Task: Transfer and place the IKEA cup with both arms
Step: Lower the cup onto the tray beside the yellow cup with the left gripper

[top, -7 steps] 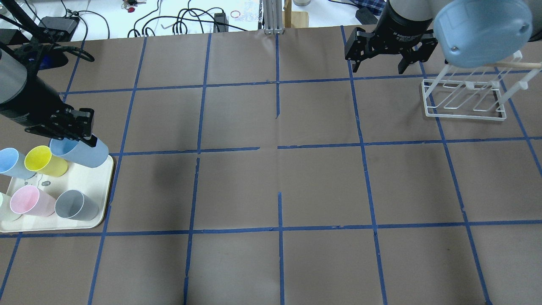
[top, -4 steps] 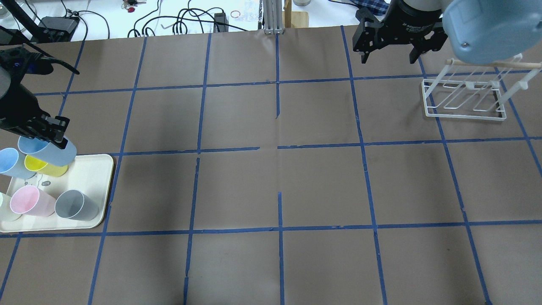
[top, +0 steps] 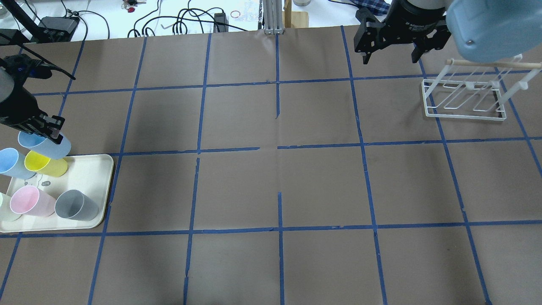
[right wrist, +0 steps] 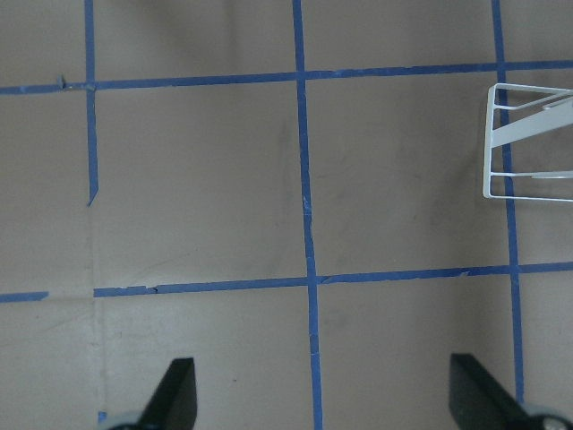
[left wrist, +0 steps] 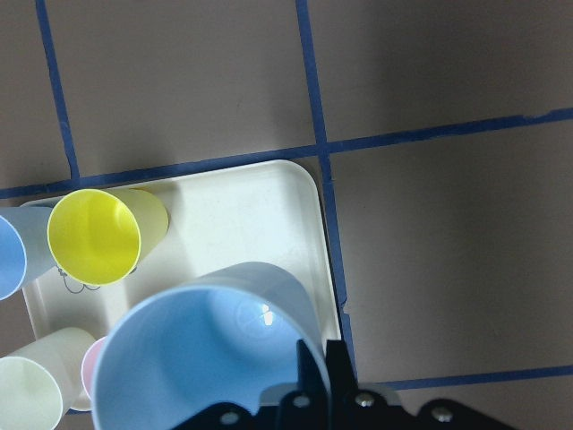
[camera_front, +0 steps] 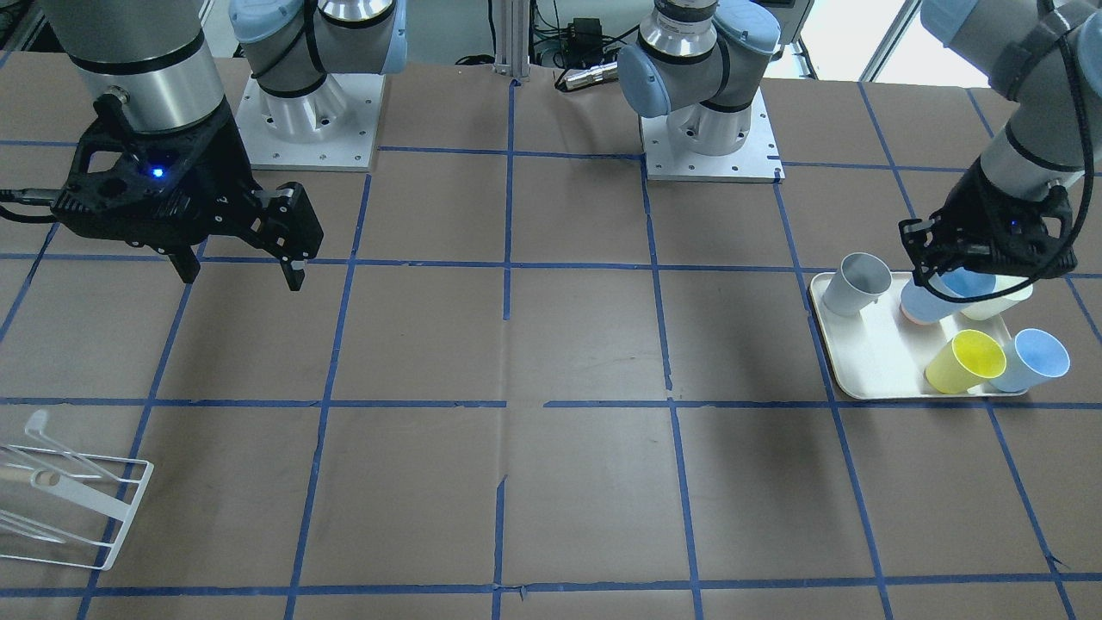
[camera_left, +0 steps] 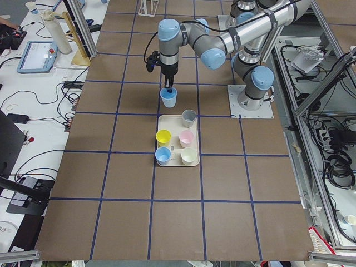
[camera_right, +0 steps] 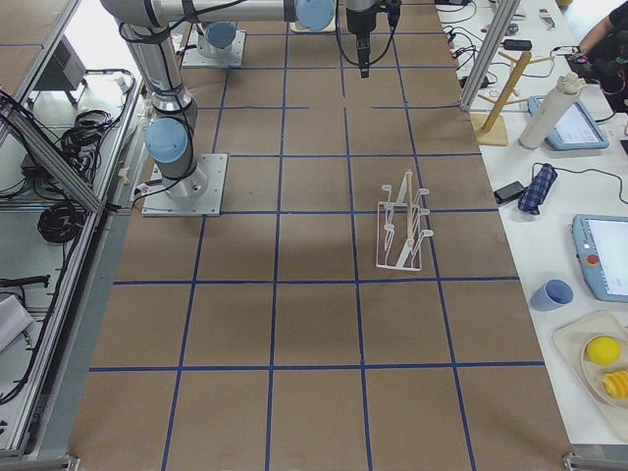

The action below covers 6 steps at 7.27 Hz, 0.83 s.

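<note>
Tray (top: 87, 178) holds five cups (top: 76, 206); left jaws clamp IKEA cup (top: 47, 146)

Silver-grey jointed arms (camera_front: 138, 60), pale-blue joint caps (camera_front: 646, 82); black claws (camera_front: 240, 277) lit blue.

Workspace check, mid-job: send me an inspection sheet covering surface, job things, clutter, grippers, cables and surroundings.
Surface: table covered in brown paper with a blue tape grid.
Job's things: IKEA cup gripped at its rim, raised above the tray; second blue cup stands on the tray.
Clutter: yellow cup, pink cup, grey cup and pale cup on the tray; white wire rack near the right arm.
Grippers: left gripper shut on the IKEA cup; right gripper open, holding nothing.
Cables: black cables on the white bench beyond the table.
Surroundings: screen unit on a side bench.
</note>
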### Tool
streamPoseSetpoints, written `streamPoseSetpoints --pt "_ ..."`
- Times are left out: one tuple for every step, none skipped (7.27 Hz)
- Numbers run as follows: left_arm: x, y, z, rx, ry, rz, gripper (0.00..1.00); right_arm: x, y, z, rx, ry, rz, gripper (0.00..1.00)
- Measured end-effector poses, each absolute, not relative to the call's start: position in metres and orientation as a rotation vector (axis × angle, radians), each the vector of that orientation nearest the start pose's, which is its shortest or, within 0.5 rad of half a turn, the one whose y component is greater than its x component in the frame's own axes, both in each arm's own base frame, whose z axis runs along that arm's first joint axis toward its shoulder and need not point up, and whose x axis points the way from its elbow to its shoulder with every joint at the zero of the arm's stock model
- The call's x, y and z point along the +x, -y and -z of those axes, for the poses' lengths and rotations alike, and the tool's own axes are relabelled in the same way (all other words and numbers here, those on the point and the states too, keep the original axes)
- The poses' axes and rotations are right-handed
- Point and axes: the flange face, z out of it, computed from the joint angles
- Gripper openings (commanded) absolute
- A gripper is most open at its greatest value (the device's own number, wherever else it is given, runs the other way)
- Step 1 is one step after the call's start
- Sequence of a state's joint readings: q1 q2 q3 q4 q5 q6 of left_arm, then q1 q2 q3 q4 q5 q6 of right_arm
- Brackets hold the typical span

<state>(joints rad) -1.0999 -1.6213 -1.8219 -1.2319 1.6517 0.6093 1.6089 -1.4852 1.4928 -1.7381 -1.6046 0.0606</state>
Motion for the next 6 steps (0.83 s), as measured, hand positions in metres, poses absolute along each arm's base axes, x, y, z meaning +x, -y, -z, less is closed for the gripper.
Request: streamPoseSetpoints --pt "0.122 0.515 -0.354 0.207 -3.048 -0.013 0.0 0.149 0.535 -0.5 0.003 -3.165 0.23 1.0" --pt "0.127 0.525 -0.333 0.204 -3.057 -0.027 0.0 0.149 0.533 -0.501 -0.01 -3.168 0.222 1.0" --pt "0.131 0.532 -0.315 0.203 -3.066 -0.046 0.0 0.149 0.532 -0.501 -0.01 -3.168 0.217 1.0" --pt "0.135 0.537 -0.299 0.199 -3.075 -0.073 0.0 0.149 0.532 -0.5 -0.008 -3.167 0.211 1.0" --pt "0.139 0.539 -0.284 0.19 -3.088 -0.104 0.0 0.149 0.532 -0.501 -0.007 -3.166 0.209 1.0" --pt "0.143 0.538 -0.272 0.179 -3.099 -0.132 0.0 0.149 0.532 -0.5 -0.007 -3.163 0.208 1.0"
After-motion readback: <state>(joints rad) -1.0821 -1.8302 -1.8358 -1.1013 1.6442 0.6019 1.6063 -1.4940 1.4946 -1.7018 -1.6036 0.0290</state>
